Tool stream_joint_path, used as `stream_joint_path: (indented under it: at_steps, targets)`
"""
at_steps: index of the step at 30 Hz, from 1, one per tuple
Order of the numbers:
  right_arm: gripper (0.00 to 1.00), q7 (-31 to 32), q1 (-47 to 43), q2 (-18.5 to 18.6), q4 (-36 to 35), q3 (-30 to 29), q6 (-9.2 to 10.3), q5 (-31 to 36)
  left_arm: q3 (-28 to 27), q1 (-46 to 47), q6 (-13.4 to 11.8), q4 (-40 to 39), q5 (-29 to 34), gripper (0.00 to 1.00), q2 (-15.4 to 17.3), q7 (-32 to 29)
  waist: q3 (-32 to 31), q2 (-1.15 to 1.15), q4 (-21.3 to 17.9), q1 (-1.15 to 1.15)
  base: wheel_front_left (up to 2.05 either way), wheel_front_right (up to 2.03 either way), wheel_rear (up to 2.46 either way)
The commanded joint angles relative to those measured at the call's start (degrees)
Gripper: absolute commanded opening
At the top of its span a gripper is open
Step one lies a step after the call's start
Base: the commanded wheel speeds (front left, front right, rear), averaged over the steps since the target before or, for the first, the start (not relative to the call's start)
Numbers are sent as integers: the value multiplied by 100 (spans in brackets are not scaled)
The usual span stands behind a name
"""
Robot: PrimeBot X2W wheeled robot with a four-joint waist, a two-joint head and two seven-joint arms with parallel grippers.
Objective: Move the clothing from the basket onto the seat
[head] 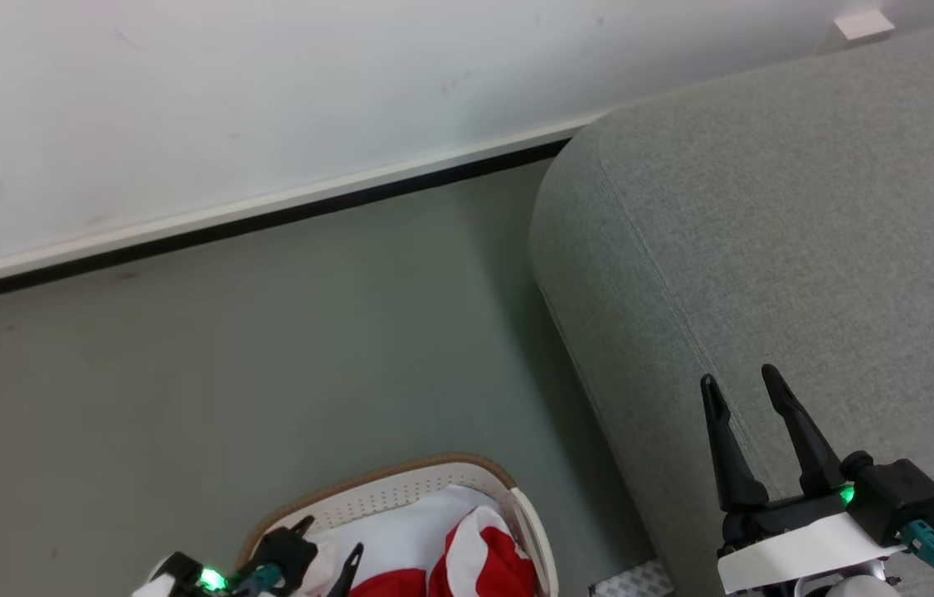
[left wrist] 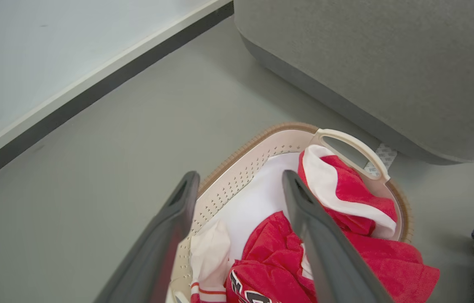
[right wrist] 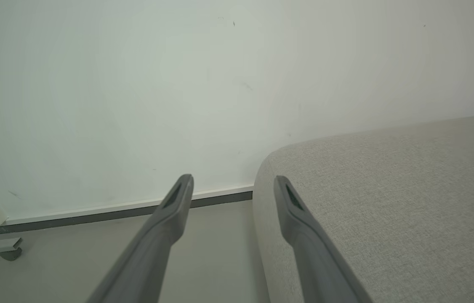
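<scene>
Your red clothing (left wrist: 270,252) lies in the basket (left wrist: 237,168), which stands on the floor (left wrist: 115,147) just beside the seat (left wrist: 388,63).
You have the left tool (left wrist: 240,176) over the basket, fingers spread wide and holding nothing; a white cloth (left wrist: 254,198) lies in with the garments. Your right tool (head: 739,377) hangs above the seat's edge, likewise parted and empty.

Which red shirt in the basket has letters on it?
The crumpled red jersey nearest the left gripper, with black-and-white letters. The other red garment, by the basket handle, shows only white trim.
</scene>
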State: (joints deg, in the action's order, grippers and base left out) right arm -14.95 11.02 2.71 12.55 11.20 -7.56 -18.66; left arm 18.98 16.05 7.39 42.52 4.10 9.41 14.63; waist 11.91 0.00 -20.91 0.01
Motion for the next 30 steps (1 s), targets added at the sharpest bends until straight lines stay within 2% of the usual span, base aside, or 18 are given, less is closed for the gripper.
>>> stream_joint_path:
  at_steps: [1,10,17,23,24,30]
  targets:
    - [100,-12,88,9,-59,5,14,-91,133,156,11,223,82,100,92,-58,288,0,-226,-1,0,0,0]
    - [100,-12,324,6,-334,80,14,-506,1704,1139,7,1499,-91,100,400,-537,1098,0,-539,-1,0,0,0]
    - [100,-12,490,6,-470,107,14,-730,2665,1772,8,2284,-251,100,566,-1110,1651,0,-686,-1,0,0,0]
    - [100,-12,613,7,-537,207,14,-882,3505,2193,9,2780,-219,100,643,-1742,2002,0,-785,-1,0,0,0]
    - [100,-12,613,7,-537,207,14,-882,3505,2193,9,2780,-219,100,643,-1742,2002,0,-785,-1,0,0,0]
    - [100,-12,686,7,-597,358,14,-1065,4307,2415,9,2968,-322,100,704,-2179,2329,0,-942,-1,0,0,0]
